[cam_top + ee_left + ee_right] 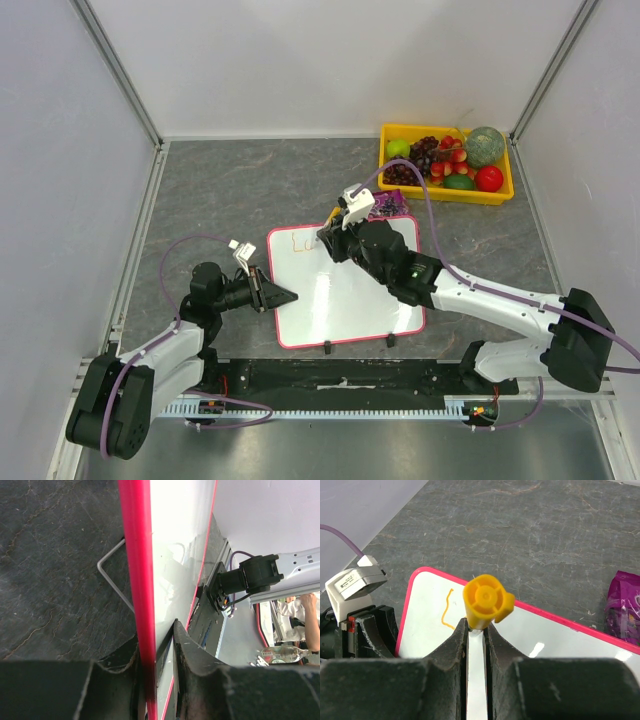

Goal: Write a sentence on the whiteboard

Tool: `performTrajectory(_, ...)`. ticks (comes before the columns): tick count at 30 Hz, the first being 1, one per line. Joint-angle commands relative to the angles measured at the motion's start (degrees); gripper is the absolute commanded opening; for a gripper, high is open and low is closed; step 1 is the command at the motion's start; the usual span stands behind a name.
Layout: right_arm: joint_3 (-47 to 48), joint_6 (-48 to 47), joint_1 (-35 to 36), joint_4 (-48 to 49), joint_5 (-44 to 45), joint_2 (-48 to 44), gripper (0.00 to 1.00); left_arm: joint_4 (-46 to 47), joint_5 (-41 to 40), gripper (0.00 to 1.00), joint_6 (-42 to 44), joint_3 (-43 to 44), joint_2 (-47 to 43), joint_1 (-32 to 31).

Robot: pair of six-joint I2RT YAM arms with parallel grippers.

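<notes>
Seemingly barely started: only a first orange stroke of the sentence (pixel 447 611) at the far-left corner of the whiteboard (pixel 345 290), near the bench's near edge, about mid-width. Clamping its left frame with the left gripper (pixel 156 642); pinching a yellow marker (pixel 485 600) in the right gripper (pixel 476 630). Nearly all words left to write.

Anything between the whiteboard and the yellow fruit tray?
Yes, a purple packet lies just off the far right corner of the whiteboard, short of the yellow tray. It shows best in the top external view.
</notes>
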Motion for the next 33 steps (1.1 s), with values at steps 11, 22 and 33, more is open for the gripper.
performTrajectory(11, 3.89, -0.5, -0.17, 2.17, 4.57, 1.54, 0.0, 0.09, -2.69, 0.02, 2.49, 0.39, 0.45, -0.64)
performTrajectory(22, 5.12, 0.2, -0.17, 3.75, 2.64, 3.04, 0.0, 0.09, -2.69, 0.02, 2.49, 0.47, 0.63, -0.64)
performTrajectory(33, 4.07, 1.35, -0.17, 6.03, 0.35, 2.6, 0.0, 0.18, -2.69, 0.02, 2.58, 0.47, 0.63, -0.72)
